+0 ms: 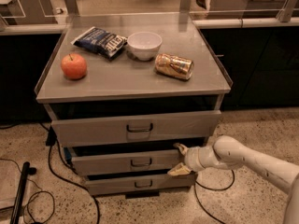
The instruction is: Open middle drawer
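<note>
The middle drawer [126,161] is the second of three grey drawers in the cabinet, with a small dark bar handle [140,162]. Its front stands slightly out from the cabinet, with a dark gap above it. My gripper [179,159] is at the right end of that drawer front, coming in from the right on a white arm. One finger [179,148] sits above the front's top edge and the other [178,171] below it, so the jaws straddle the panel's right end.
The taller top drawer [135,127] is above, the lowest drawer [140,184] below. On the cabinet top lie an apple [74,66], a chip bag [99,41], a white bowl [144,45] and a can [174,66]. Cables [56,167] trail on the floor left.
</note>
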`<control>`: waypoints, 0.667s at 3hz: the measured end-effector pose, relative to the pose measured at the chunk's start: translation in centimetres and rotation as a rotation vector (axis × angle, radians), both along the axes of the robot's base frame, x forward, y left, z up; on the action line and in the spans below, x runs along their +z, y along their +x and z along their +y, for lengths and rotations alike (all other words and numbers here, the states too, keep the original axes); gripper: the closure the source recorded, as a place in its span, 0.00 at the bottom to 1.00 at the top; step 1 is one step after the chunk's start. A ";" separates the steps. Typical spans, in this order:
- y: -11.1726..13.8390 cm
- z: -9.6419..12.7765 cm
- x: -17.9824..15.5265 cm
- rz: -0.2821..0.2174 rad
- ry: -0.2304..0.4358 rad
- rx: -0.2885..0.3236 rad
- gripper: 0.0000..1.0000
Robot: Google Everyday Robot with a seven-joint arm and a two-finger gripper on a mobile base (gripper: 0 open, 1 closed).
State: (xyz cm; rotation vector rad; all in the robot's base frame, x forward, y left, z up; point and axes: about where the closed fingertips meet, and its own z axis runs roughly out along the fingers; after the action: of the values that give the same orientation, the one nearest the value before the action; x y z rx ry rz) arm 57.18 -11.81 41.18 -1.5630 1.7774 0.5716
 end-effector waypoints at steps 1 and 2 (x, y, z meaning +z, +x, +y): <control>0.0 0.0 0.0 0.000 0.000 0.000 0.64; 0.2 -0.4 1.2 0.000 0.000 0.000 0.96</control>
State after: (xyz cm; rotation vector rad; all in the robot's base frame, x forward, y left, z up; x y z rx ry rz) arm 57.39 -12.16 42.37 -1.5631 1.7773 0.5716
